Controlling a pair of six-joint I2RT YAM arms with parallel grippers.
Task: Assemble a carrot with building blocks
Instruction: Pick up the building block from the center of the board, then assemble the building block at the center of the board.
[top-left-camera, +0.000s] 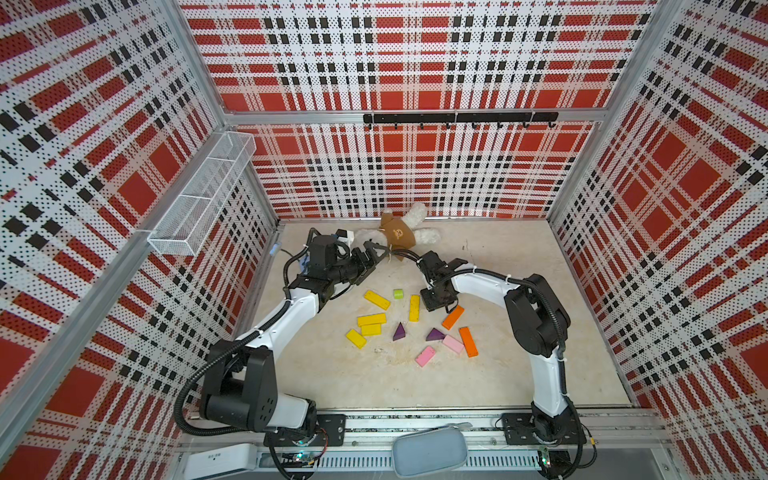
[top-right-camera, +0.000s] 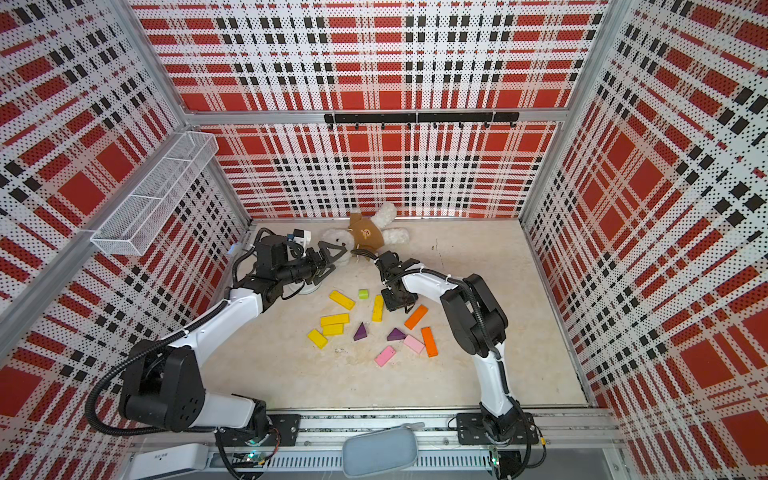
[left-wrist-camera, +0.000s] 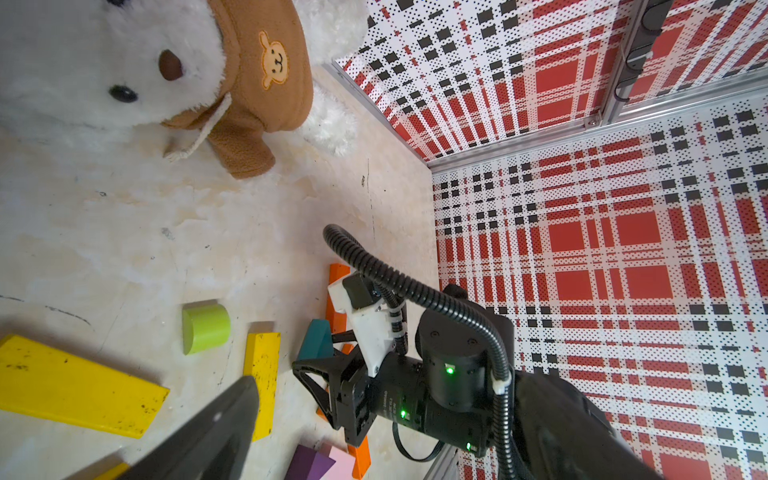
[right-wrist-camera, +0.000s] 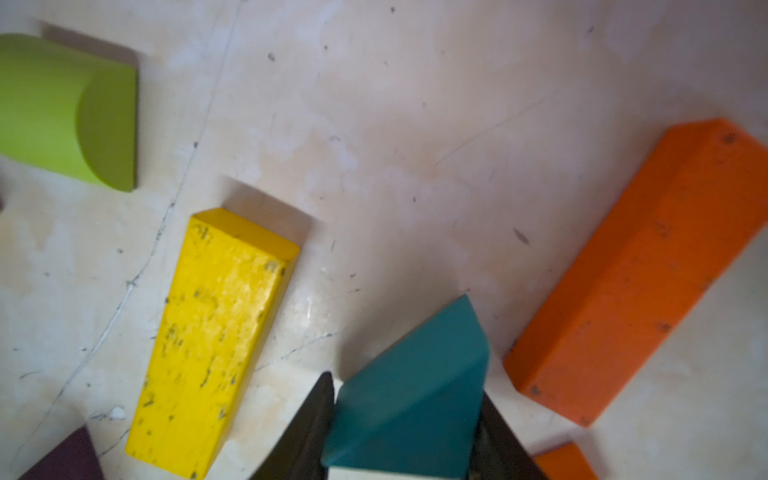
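Observation:
The building blocks lie loose mid-table in both top views: several yellow bars (top-left-camera: 377, 300), a lime-green cylinder (top-left-camera: 398, 294), two orange bars (top-left-camera: 453, 317), two pink blocks (top-left-camera: 425, 356) and two purple triangles (top-left-camera: 399, 332). My right gripper (top-left-camera: 436, 305) points down between a yellow bar (right-wrist-camera: 212, 336) and an orange bar (right-wrist-camera: 640, 270). It is shut on a teal triangle (right-wrist-camera: 411, 390), one dark finger against each side. The teal triangle (left-wrist-camera: 316, 340) also shows in the left wrist view. My left gripper (top-left-camera: 379, 255) hovers open and empty near the plush toy; both fingers show in its own view.
A white plush bear in a brown hoodie (top-left-camera: 399, 232) lies at the back of the table. A wire basket (top-left-camera: 199, 199) hangs on the left wall and a hook rail (top-left-camera: 457, 118) on the back wall.

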